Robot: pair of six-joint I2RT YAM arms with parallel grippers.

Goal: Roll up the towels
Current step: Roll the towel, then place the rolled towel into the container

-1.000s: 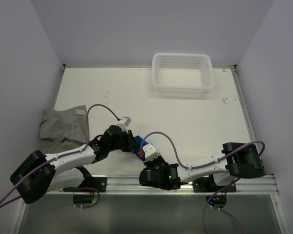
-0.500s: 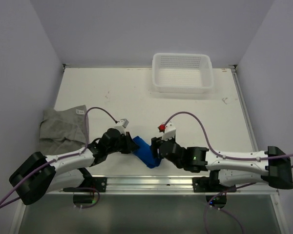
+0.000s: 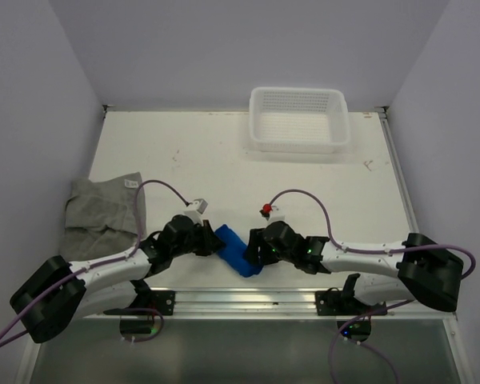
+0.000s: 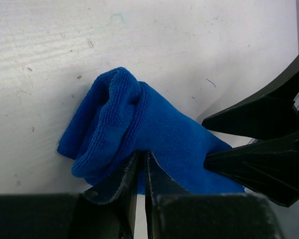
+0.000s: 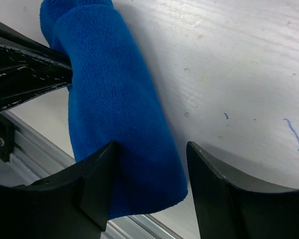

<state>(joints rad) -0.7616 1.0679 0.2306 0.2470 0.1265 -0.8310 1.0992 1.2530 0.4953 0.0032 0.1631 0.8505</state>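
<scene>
Pale lilac walls (image 3: 224, 48) close in a white table (image 3: 304, 192), its top scuffed and flecked with small marks, among them a few thin blue pen strokes (image 5: 294, 134) seen in the right wrist view. The only label is a small white tag (image 3: 130, 183) on the grey towel (image 3: 100, 214), and any print on it is too small to read. That towel lies crumpled against the table's left edge, close beside the left arm.

A white perforated basket (image 3: 298, 90) sits at the far edge, right of centre. An aluminium rail (image 3: 248, 300) runs along the near edge, and purple cables (image 3: 164, 186) loop above the arms.

The blue towel (image 3: 236, 250) lies rolled into a short, thick tube near the middle of the near edge, between the two grippers. The left gripper (image 4: 142, 158) has its fingers drawn almost together, pinching a fold of the blue cloth at one end of the roll. The right gripper (image 5: 150, 149) has its fingers spread wide astride the other end — one finger lies against the cloth, the other stands just beside it over bare table, and it grips nothing.
</scene>
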